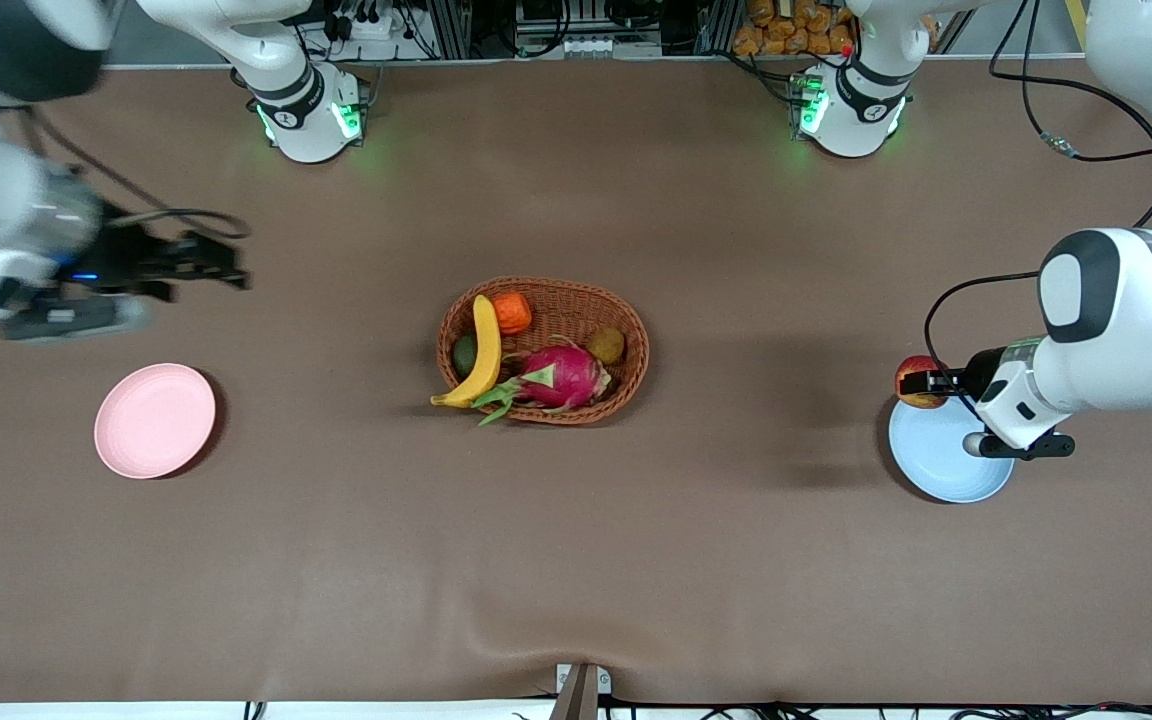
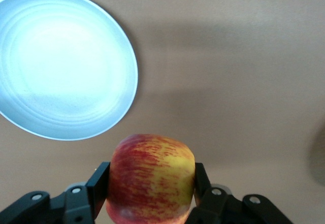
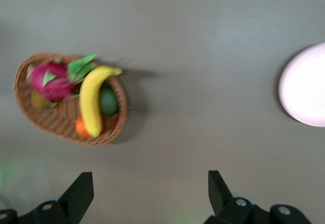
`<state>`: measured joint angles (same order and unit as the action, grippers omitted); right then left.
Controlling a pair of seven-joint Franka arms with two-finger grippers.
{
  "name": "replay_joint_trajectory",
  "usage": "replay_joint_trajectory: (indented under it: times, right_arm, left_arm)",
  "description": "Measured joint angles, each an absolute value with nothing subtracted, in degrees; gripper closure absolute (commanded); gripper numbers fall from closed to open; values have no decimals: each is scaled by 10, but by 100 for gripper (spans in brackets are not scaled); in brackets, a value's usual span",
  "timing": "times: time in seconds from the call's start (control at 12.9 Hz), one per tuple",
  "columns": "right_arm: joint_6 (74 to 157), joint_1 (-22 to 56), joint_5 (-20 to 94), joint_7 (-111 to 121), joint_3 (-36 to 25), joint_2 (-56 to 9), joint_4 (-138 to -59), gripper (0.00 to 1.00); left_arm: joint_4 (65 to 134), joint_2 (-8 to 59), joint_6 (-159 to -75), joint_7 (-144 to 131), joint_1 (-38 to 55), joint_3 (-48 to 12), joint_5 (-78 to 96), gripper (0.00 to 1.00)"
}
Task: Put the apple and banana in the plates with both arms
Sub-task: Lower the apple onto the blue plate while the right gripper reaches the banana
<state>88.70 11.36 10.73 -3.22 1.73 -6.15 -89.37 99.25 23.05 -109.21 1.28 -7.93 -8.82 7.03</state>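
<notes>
**Apple held above the blue plate's rim, banana in the basket**

A matte brown cloth covers the table [image 1: 576, 560], slightly rippled along its near edge, with the two arm bases standing along the top of the front view.

The left gripper [image 1: 939, 381] has its black fingers [image 2: 99, 182] clamped on opposite sides of the apple [image 2: 151, 179], a round, glossy fruit streaked red over yellow. It hangs over the rim of the light blue plate [image 1: 936, 462], at about eleven o'clock on that plate. The plate is round, shallow and smooth, with faint concentric rings in its well. From the fingers the white wrist runs steeply up, and the forearm rises steeply from there.

The right gripper [image 1: 221, 266] has its fingers [image 3: 80, 193] spread wide apart with nothing between them. It hovers over bare cloth at about one o'clock from the pale pink plate [image 1: 154, 420], which is the same shape and lies flat. The right arm reaches out high and nearly horizontal.

The banana [image 1: 481, 355], long, curved and smooth yellow, lies in the oval woven wicker basket [image 1: 626, 380] at mid-table, its tip over the rim at about seven o'clock. Beside it sit a scaly pink dragon fruit [image 1: 564, 376], a ribbed orange fruit [image 1: 512, 312], a dark green fruit [image 1: 464, 353] and a small brownish fruit [image 1: 607, 345].
</notes>
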Motion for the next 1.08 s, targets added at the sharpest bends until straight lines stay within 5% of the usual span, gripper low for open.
replay_joint_trajectory:
  times: [0.54,1.08]
  right_arm:
    - [991,294,107,-162,18,-149,-895,0]
    - [1049,353,107,-248,17,-187,-913,0]
  left_arm:
    - [992,279,-1104,111,-133,-88,152,100]
    - [964,320,-1111,212,-170,-88,182,100]
